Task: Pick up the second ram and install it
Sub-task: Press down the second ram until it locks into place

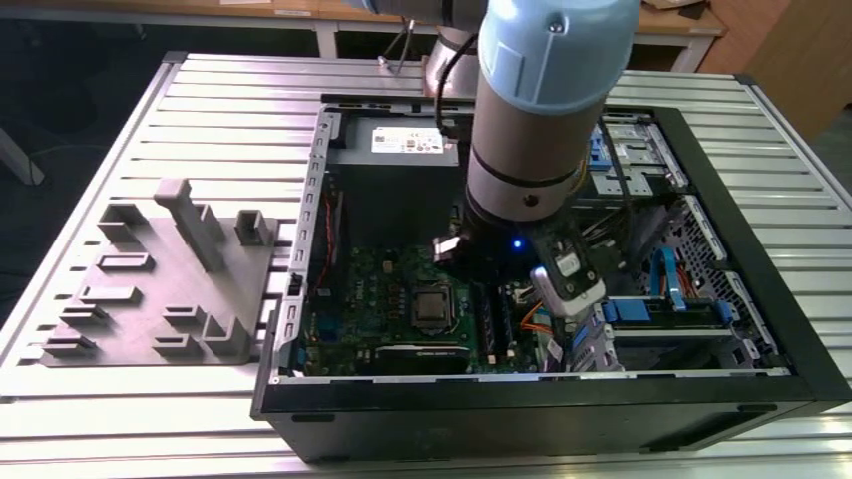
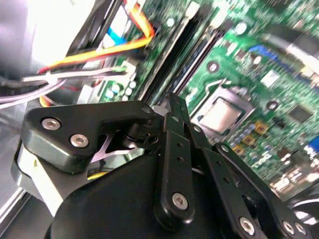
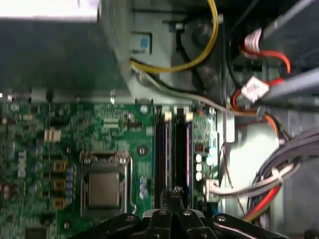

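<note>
In both wrist views my gripper [image 3: 174,193] [image 2: 172,101] hangs just above the motherboard's memory slots, its fingers closed together with nothing visible between them. A long, thin, dark blue ram [image 3: 188,149] [image 2: 202,54] stands in the slot beside a black slot rail [image 3: 162,149], and the fingertips sit over the near end of these two slots. I cannot tell whether they touch the ram. In the exterior view the arm [image 1: 533,150] reaches down into the open computer case [image 1: 745,200] and covers only the far end of the slots.
The processor socket [image 3: 103,188] [image 1: 430,309] lies beside the slots. Yellow, orange and grey cables [image 3: 249,112] run close on the other side. The grey power-supply box [image 1: 399,150] is at the case's back. A grey parts fixture [image 1: 174,279] stands on the exterior view's left.
</note>
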Available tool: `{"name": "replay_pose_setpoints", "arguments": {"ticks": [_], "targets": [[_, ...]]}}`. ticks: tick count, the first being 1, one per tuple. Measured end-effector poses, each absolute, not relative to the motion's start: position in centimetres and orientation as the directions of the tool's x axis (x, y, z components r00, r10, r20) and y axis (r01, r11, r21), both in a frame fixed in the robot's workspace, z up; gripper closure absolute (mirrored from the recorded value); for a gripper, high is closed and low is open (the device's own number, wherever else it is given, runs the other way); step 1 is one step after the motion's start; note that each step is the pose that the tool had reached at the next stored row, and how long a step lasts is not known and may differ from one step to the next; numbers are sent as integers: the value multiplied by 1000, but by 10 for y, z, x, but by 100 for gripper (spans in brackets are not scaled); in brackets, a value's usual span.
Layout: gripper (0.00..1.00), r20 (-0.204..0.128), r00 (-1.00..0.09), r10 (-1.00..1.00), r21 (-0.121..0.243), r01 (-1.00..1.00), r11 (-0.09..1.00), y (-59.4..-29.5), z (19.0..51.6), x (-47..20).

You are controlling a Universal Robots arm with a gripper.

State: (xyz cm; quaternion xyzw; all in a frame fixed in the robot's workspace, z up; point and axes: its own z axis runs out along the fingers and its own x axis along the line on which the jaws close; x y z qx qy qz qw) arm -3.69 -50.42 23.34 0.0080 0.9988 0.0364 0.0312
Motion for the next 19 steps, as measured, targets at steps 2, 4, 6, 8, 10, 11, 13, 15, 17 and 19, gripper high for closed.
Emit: {"name": "replay_pose_setpoints", "arguments": {"ticks": [2, 4, 6, 8, 10, 11, 13, 15, 17, 19], "targets": [[93, -62, -998, 18, 73, 14, 997, -511, 233, -37], [93, -62, -998, 18, 73, 14, 997, -517, 233, -37], [93, -62, -998, 18, 73, 14, 997, -520, 233, -37], [93, -62, -998, 18, 73, 14, 997, -524, 233, -37], [93, -62, -998, 18, 73, 14, 997, -527, 233, -37], [93, -62, -998, 18, 73, 14, 997, -528, 233, -37], [93, -62, -998, 18, 73, 14, 997, -529, 231, -37], [93, -62, -998, 18, 73, 14, 997, -530, 230, -37], [93, -62, -998, 18, 73, 13, 997, -532, 229, -37], [93, -62, -998, 18, 73, 14, 997, -534, 229, -37]]}}
